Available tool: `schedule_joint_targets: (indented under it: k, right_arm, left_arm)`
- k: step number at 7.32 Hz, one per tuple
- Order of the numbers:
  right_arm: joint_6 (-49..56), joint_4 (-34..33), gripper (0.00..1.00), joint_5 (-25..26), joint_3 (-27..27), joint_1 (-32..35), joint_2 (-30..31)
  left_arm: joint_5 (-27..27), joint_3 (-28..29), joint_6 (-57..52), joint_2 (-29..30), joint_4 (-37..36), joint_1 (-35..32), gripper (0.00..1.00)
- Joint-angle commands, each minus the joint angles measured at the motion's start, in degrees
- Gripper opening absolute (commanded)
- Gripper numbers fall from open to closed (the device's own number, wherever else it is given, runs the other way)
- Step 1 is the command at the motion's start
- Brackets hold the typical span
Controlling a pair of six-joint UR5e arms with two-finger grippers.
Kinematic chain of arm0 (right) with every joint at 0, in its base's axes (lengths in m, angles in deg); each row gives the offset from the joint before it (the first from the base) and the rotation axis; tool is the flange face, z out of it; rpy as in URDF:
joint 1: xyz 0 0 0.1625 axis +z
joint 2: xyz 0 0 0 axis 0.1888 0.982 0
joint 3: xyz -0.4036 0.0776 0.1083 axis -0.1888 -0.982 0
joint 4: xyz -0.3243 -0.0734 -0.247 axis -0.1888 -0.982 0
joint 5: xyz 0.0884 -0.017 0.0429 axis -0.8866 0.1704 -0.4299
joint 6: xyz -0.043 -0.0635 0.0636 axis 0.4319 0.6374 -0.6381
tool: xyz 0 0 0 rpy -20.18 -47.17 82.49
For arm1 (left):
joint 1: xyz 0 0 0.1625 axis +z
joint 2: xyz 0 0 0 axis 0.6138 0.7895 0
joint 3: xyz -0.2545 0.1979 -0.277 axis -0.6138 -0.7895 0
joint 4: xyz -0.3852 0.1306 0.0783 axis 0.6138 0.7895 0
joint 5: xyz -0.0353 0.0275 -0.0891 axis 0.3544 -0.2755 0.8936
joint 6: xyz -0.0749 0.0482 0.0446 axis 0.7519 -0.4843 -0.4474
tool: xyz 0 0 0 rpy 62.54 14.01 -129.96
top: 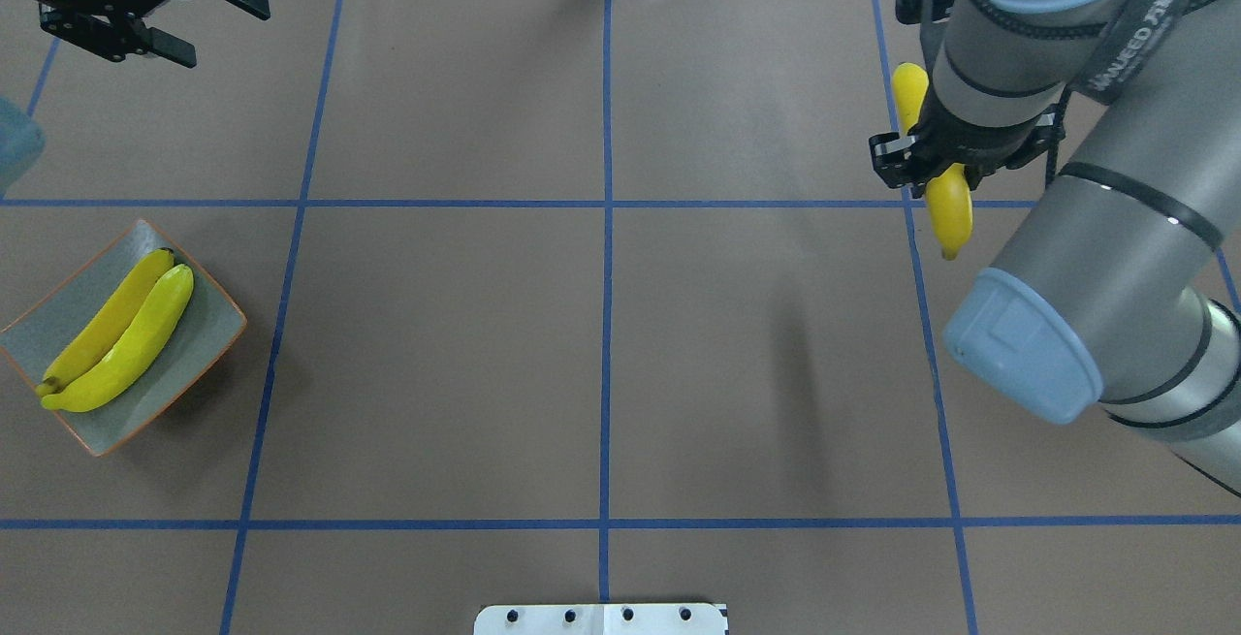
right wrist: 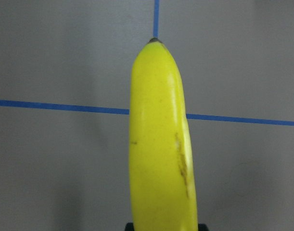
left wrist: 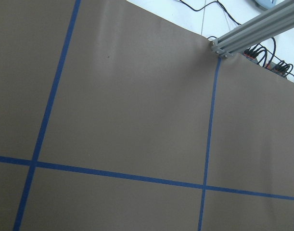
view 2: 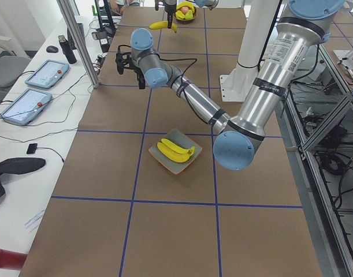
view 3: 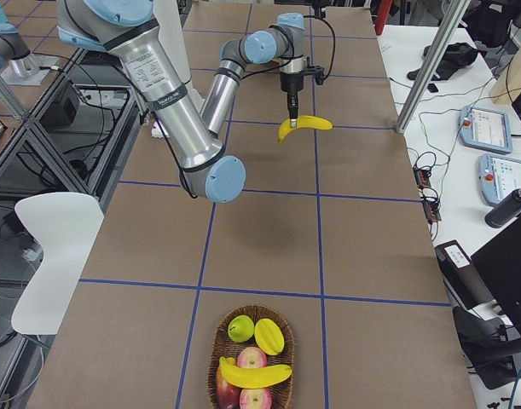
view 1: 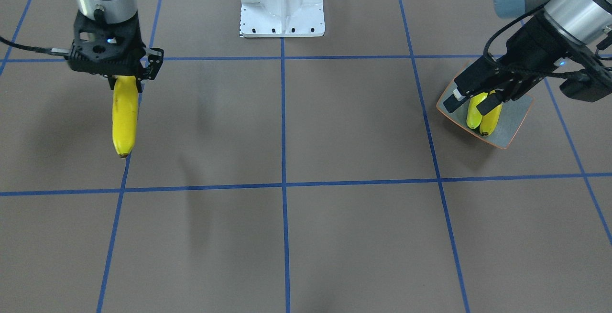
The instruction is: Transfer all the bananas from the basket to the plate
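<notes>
My right gripper is shut on a yellow banana and holds it high above the table; the fruit fills the right wrist view. It also shows in the right side view. The grey-green plate with an orange rim lies at the table's left and holds two bananas side by side. My left gripper is open and empty, raised beyond the plate. One more banana lies in the wicker basket at the table's right end.
The basket also holds apples and a green fruit. The white robot base stands at the robot's edge. An aluminium post and cables stand at the far edge. Blue tape lines cross the brown table.
</notes>
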Motion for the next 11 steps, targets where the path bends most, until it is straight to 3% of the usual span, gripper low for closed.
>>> schedule_joint_targets:
  k: [1, 4, 7, 11]
  right_arm:
    - [-2.91, 1.7, 0.0, -2.1, -0.01, -2.36, -3.31]
    - [-11.5, 18.96, 0.0, -12.02, -2.19, -2.8, -3.32]
    - [-23.02, 40.24, 0.0, -15.47, -7.65, -4.91, -3.06]
    - [-27.86, 49.58, 0.0, -21.61, -8.18, -5.09, -3.32]
  left_arm:
    - [0.18, -0.03, 3.11, 2.04, -0.32, 2.31, 0.99]
    - [0.35, -0.12, 9.08, 4.76, 0.56, 3.99, 0.99]
    - [0.27, 1.19, 23.75, 5.92, 13.52, 7.24, 0.99]
    - [-0.18, 5.85, 25.73, 10.83, 21.37, 10.93, 0.99]
